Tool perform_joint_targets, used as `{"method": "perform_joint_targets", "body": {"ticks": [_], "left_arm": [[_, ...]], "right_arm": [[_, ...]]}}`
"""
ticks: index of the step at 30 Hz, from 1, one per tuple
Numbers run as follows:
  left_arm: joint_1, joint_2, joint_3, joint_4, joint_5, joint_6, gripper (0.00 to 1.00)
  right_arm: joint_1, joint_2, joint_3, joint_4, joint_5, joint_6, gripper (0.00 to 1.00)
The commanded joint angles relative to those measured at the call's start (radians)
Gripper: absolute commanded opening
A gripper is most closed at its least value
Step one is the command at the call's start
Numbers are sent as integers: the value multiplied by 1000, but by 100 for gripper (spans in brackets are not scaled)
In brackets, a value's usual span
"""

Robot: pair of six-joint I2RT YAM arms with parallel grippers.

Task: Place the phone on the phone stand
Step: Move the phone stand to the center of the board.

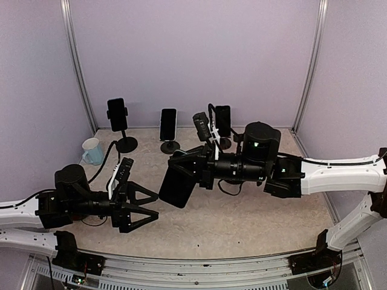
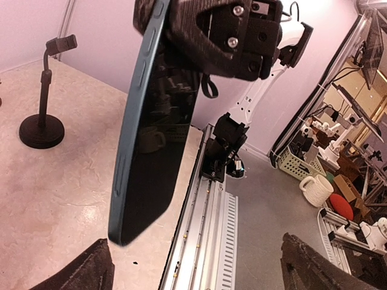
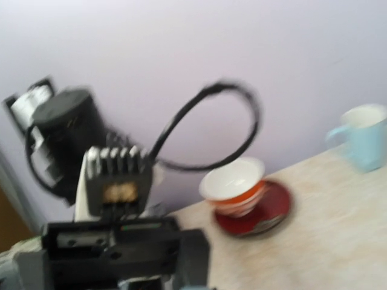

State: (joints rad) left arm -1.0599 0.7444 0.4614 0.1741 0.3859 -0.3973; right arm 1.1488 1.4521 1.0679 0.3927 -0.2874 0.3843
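A pale blue mug sits at the left rear of the bench. The left tool stands spread wide, gripping nothing. Just right of it, the phone hangs tilted above the bench, clenched at its upper end by the right tool.

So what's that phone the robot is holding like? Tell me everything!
The phone is a thin dark slab with a shiny black face and a bluish edge that carries small side buttons. It looks like glass and metal. The right gripper pinches one end, so it hangs tilted in the air above the table, touching nothing else. The left gripper stands open nearby, apart from it.
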Motion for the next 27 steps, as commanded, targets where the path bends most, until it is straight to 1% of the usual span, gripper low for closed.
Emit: {"method": "perform_joint_targets", "body": {"ticks": [1, 2, 9, 14, 23, 27], "left_arm": [[-5, 2, 11, 9, -9, 4, 98], [-5, 4, 12, 10, -11, 5, 99], [-5, 36, 32, 27, -40, 16, 99], [-5, 79, 51, 46, -51, 20, 99], [-5, 155, 68, 96, -56, 8, 99], [-5, 176, 71, 110, -57, 5, 99]], "right_arm": [[-9, -122, -39, 34, 204, -55, 0], [-9, -144, -49, 30, 233, -58, 0], [-9, -302, -137, 25, 553, -115, 0], [-9, -383, -153, 37, 674, -184, 0], [-10, -447, -171, 38, 925, -278, 0], [-11, -459, -178, 44, 1009, -332, 0]]}}
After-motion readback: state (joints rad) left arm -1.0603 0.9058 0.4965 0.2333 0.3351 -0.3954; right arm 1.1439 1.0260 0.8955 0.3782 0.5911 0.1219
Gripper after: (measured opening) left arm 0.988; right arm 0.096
